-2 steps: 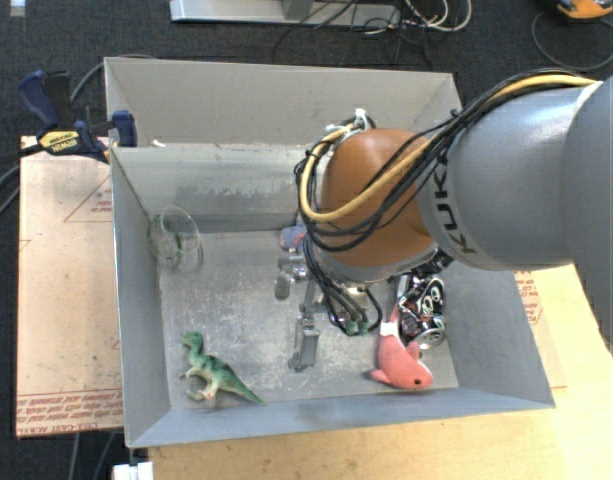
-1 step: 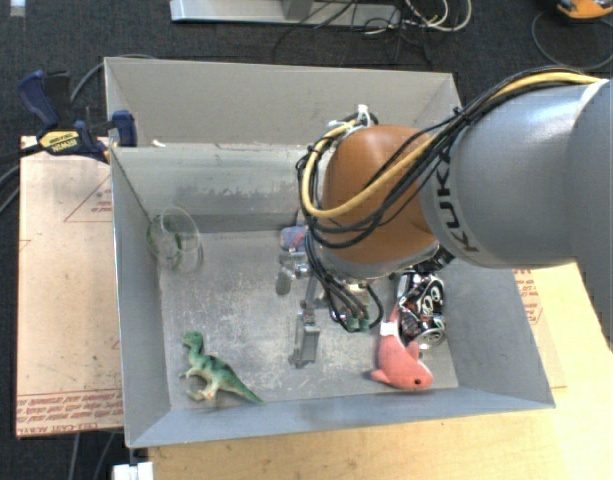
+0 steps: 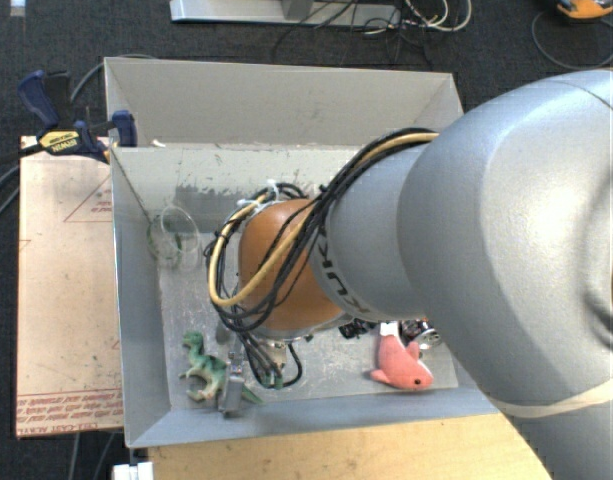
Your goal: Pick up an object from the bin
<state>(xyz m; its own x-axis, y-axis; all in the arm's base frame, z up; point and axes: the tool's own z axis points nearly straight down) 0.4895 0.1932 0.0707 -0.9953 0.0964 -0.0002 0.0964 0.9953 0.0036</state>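
At the bin's (image 3: 134, 308) near left corner, the claw (image 3: 233, 392) sits beside a green toy (image 3: 199, 361); how open it is, I cannot tell. A pink fish (image 3: 401, 366) lies right.

The arm (image 3: 506, 258) runs off the right and bottom edges, and with its orange cover (image 3: 281, 273) hides the bin (image 3: 136, 308) floor above and right of the gripper (image 3: 233, 388). Right of the gripper, small black and silvery bits (image 3: 418, 331) lie half under the arm, unnameable; whether the green toy (image 3: 199, 361) at its left touches it is unclear.
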